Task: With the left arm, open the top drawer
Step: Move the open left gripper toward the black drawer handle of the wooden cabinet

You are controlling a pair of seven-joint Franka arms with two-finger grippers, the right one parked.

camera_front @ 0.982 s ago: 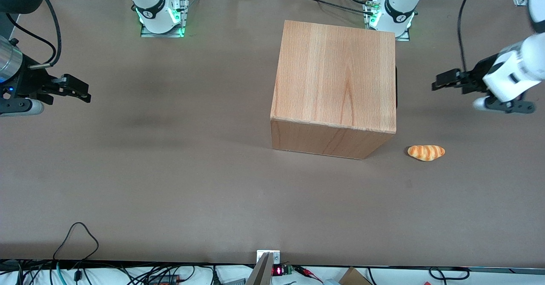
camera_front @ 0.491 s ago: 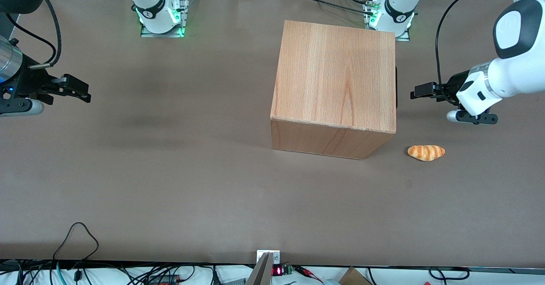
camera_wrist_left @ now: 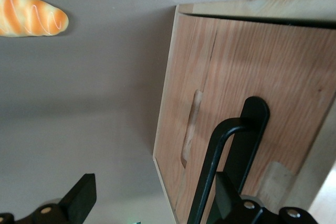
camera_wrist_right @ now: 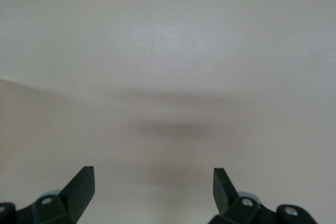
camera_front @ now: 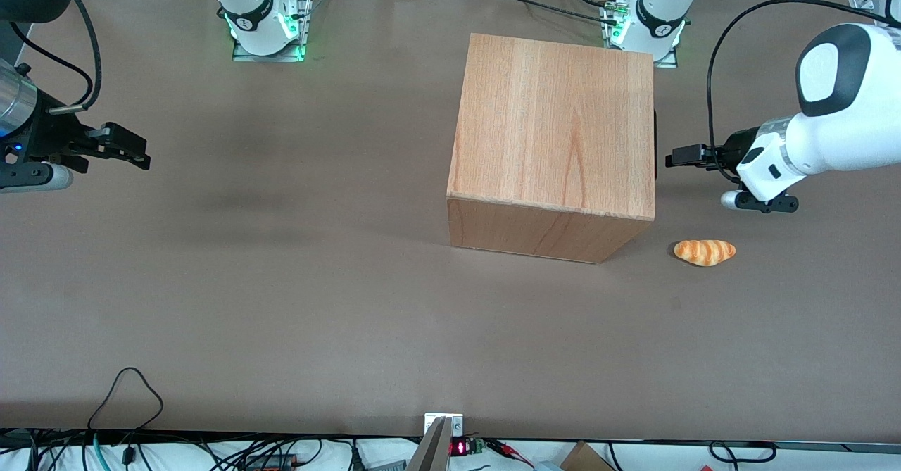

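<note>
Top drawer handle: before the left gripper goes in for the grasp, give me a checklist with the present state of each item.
1. Gripper open: ok, its fingers stand wide apart in the wrist view.
2. Gripper in front of the cabinet's drawer face: ok, beside it at the working arm's end of the table.
3. Black bar handle between the fingers: not ok, it sits close to one finger, not centred.
4. Handle already contacted: cannot tell.
5. Top drawer shut: ok, its front looks flush in the front view.
6. Bread roll out of the path: ok, it lies nearer the front camera than the gripper.
</note>
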